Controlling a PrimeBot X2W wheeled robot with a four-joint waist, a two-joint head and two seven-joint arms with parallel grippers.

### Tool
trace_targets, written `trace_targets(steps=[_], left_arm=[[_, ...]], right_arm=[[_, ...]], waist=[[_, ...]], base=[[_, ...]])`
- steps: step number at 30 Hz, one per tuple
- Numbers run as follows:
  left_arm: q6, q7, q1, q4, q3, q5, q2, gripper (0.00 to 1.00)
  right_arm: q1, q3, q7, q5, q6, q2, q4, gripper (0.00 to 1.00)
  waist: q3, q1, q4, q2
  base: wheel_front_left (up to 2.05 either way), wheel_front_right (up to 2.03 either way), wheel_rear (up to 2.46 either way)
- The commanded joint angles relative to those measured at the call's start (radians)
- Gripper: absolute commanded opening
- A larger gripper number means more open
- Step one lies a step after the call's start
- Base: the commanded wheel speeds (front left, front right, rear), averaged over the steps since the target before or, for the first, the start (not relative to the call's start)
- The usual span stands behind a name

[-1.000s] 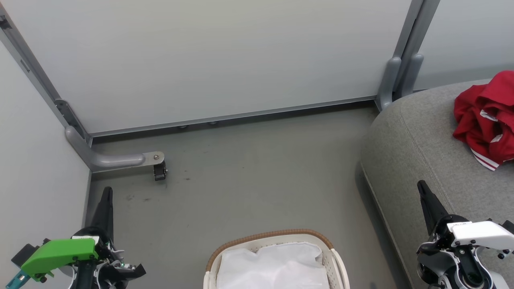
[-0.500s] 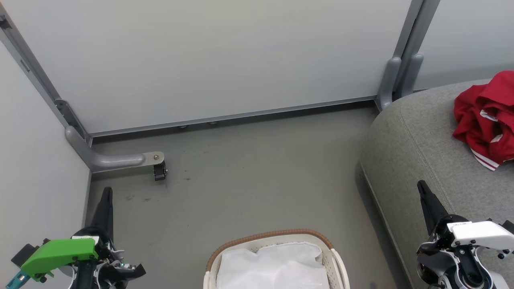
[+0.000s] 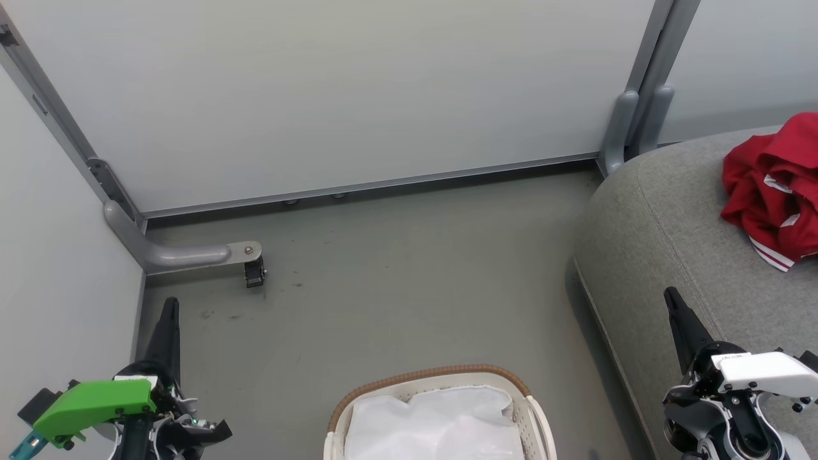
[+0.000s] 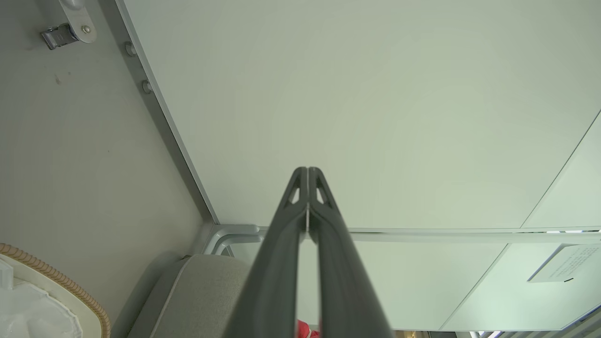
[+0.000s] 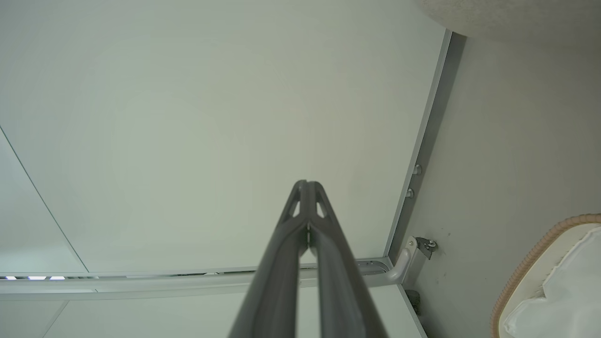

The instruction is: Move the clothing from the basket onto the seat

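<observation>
Clothing: red fabric with white striped trim, crumpled into one heap. It lies on top of the seat, at the right edge of the head view; part of the heap runs out of frame, so I cannot count the garments. A sliver of red also peeks past the finger bases at the bottom of the left wrist view.

Seat: grey upholstery with a rounded corner toward the partition panels. The heap rests fully on the cushion, away from the front edge.

Basket: on the floor at bottom centre, near the seat's front and well apart from the clothing. The interior in frame holds the white cloth lining, with no red on it. The near half is cut off by the frame.

Left gripper: low left, above the floor beside the side panel. In the left wrist view the fingers are pressed together to the tips, with nothing between them.

Right gripper: low right, above the front of the seat, clear of the heap. Fingers are together and empty, tips meeting in the right wrist view.

Judgement: transfer looks complete or nearly so, with the clothing on the seat, the lining bare and both arms parked either side of the basket. Remaining: confirm that the hidden near half of the basket holds nothing
</observation>
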Motion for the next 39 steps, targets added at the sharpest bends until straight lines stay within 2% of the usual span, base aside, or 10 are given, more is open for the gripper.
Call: trace_targets(steps=[1,39], left_arm=[[-0.004,0.004,-0.011,-0.001,0.003,0.005,0.001,0.00],[-0.004,0.005,-0.011,-0.001,0.004,0.005,0.000,0.00]], right_arm=[[-0.009,-0.002,0.003,0.003,0.000,-0.006,-0.003,0.00],[-0.009,-0.002,0.003,0.003,0.000,-0.006,-0.003,0.00]], waist=[[0.000,0.0000,0.000,0.0000],[0.000,0.0000,0.000,0.0000]], base=[[0.00,0.00,0.00],[0.00,0.00,0.00]])
